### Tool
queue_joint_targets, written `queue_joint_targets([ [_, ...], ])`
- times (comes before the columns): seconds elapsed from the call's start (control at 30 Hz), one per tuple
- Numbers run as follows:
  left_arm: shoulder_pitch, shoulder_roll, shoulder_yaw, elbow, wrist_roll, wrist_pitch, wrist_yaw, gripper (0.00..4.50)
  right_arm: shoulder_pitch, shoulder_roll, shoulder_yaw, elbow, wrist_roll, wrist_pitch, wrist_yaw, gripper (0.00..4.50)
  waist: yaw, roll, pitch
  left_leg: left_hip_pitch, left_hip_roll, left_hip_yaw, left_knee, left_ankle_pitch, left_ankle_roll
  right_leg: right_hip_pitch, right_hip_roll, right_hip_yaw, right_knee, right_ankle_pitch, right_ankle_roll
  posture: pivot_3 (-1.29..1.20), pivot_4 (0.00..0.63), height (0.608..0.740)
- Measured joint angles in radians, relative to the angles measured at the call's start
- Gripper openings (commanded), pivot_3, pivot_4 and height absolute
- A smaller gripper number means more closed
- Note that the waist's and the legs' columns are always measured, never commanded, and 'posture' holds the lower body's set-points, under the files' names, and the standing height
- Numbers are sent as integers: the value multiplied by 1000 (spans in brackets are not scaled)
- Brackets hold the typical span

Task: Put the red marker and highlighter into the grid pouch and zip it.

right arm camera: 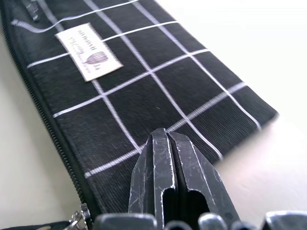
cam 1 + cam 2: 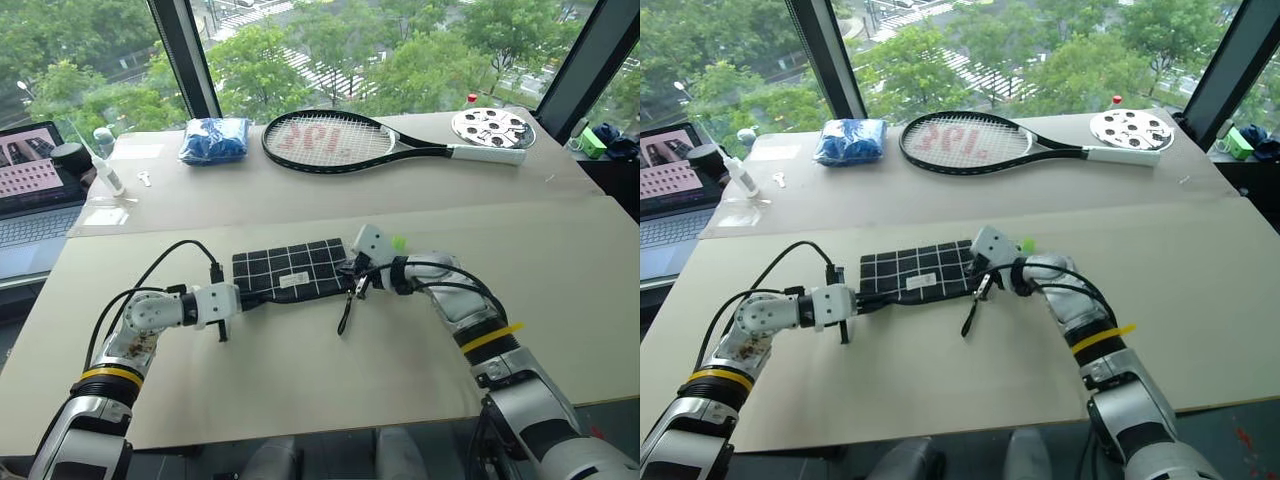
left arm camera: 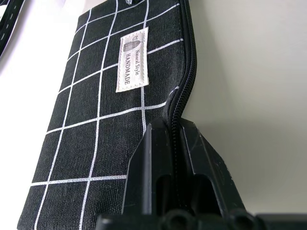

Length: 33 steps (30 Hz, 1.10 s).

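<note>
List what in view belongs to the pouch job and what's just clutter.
Job: flat black fabric pouch with white grid lines, clamped at its zipper edge by the left gripper.

Clutter: black tennis racket with white grip; crumpled blue plastic bag; open grey laptop; round white perforated disc; small white bottle.
</note>
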<state>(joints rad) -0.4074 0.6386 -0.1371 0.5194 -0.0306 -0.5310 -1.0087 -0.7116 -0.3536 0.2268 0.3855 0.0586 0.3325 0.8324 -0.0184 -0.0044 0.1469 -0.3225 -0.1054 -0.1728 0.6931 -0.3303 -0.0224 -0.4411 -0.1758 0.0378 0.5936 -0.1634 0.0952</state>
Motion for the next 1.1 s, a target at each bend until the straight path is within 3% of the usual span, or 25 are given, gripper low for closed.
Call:
queue_joint_targets([
  [0.13,9,-29,43,-79,-74,150,31,0,-91,-23,-142,-3,122,93,11,2764,-9,0,1,-7,0,0,0,0,0,-6,0,0,1,1,0,0,150,740],
  [0.3,31,-46,91,-178,-139,310,63,0,-111,-127,-243,-112,243,237,85,2764,-22,0,1,-16,0,0,1,0,0,-17,-1,0,1,2,0,0,150,740],
  [0.5,61,-56,125,-262,-173,430,106,0,27,-247,-241,-303,276,320,118,2764,-26,0,1,-16,0,2,0,-1,0,-17,-1,-1,0,2,0,0,150,740],
  [0.6,62,-68,138,-280,-182,469,125,0,96,-239,-204,-382,276,361,91,2764,-27,-1,1,-15,0,5,1,-1,0,-17,-1,-1,0,3,0,0,150,740],
  [0.77,62,-90,149,-311,-207,514,137,0,148,-137,-97,-461,240,396,-12,2764,-25,-1,1,-15,0,5,2,-1,0,-17,-1,0,0,4,-1,0,150,740],
  [1.1,69,-99,151,-341,-210,534,130,0,58,-48,-67,-284,115,357,-190,2764,-22,-1,1,-15,0,6,2,-1,0,-17,-1,0,0,5,0,0,150,740],
])
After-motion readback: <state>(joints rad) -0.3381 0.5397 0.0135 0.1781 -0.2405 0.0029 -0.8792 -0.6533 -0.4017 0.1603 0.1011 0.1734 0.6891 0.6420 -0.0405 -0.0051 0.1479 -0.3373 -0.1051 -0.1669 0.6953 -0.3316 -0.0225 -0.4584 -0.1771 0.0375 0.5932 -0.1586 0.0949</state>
